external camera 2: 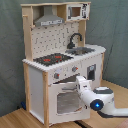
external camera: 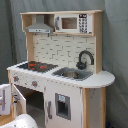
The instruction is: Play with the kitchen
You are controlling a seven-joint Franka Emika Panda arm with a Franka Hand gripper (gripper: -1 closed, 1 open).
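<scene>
The kitchen (external camera: 65,75) is a white and light-wood toy with a grey hood (external camera: 40,25), a microwave (external camera: 70,23), a black-red stovetop (external camera: 34,65), a sink (external camera: 72,74) and a black faucet (external camera: 85,59). It also shows in the second exterior view, as the kitchen (external camera 2: 55,55). My gripper (external camera 2: 78,83) is at the top right of the windowed oven door (external camera 2: 65,101), by its handle. In the first exterior view the oven door (external camera: 18,97) stands ajar with a dark opening behind it. My white arm (external camera: 22,121) shows at the bottom left there.
A grey curtain (external camera: 115,50) hangs behind the kitchen. The kitchen stands on a wooden floor (external camera 2: 20,119). My arm's white wrist with a blue light (external camera 2: 96,104) reaches in from the second exterior view's right, low in front of the cupboard door (external camera 2: 92,72).
</scene>
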